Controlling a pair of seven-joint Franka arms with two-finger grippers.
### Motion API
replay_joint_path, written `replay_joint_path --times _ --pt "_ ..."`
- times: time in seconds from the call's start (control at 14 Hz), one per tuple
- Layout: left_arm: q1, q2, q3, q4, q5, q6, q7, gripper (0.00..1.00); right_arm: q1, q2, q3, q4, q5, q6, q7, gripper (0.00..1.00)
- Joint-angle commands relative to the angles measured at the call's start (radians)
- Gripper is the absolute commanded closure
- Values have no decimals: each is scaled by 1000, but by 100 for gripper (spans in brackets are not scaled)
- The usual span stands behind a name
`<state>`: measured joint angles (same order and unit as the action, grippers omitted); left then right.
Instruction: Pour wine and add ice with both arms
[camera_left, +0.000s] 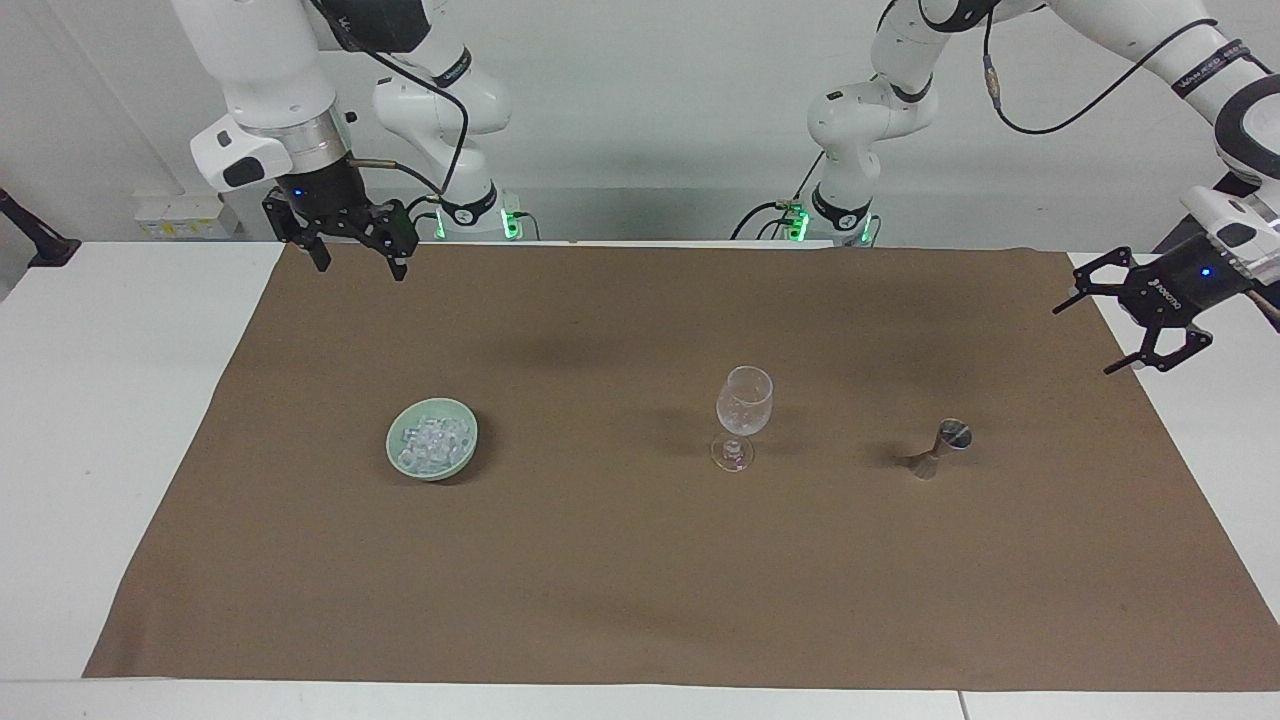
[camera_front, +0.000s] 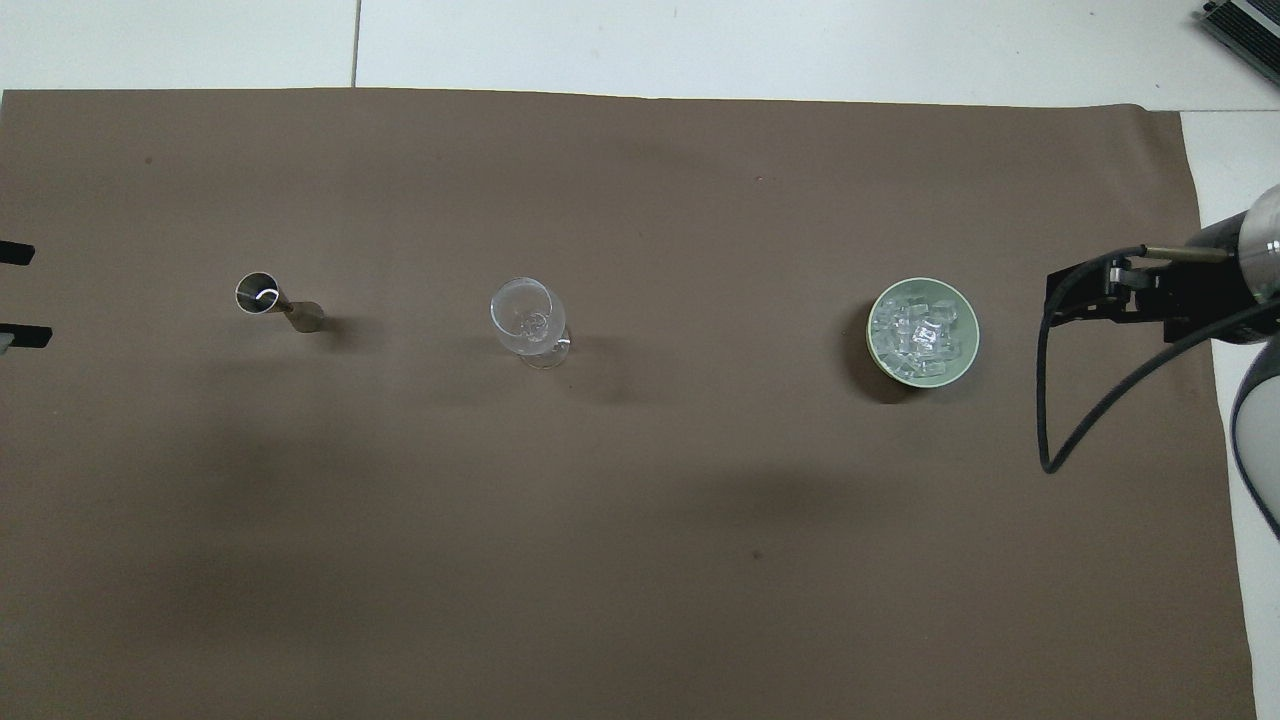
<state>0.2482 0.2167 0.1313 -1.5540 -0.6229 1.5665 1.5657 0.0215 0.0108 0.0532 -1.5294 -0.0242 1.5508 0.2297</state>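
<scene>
The brown cloth (camera_left: 640, 560) is covering most of my tabletop (camera_left: 80, 400). My left hand (camera_left: 1092, 333) is hanging with fingers apart over the cloth's edge at my left arm's end. My right hand (camera_left: 358, 262) is hanging with fingers apart over the cloth's corner nearest my right arm. The green bowl (camera_left: 398, 443) is holding the ice (camera_left: 434, 438), toward my right arm's end, in line with the wine glass (camera_left: 743, 408) and the metal measuring cup (camera_left: 941, 448).

- A robotics lab, not a home or bar.
- Two white robot arms (camera_left: 860, 110) bolted at a white table's (camera_left: 100, 400) edge.
- Bare white wall; brown cloth (camera_left: 640, 580) covers the tabletop.
</scene>
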Motion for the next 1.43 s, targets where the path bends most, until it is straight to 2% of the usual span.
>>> replay_joint_path --times 0.0,0.29,0.72,1.15,1.36 --pt "49 36 -10 -23 -93 -17 172 0 -14 6 7 12 17 -6 -16 0" --pt "86 119 -18 -23 -190 -71 339 0 -14 6 5 11 17 -6 -16 0" --pt "140 306 -38 -26 -359 -184 571 0 -14 6 5 12 17 -6 -16 0" --pt "259 488 -206 -15 -506 -209 683 0 -14 8 7 12 17 -6 -16 0" --pt "272 533 -219 -14 -506 -207 775 0 -14 6 7 12 17 -6 -16 0"
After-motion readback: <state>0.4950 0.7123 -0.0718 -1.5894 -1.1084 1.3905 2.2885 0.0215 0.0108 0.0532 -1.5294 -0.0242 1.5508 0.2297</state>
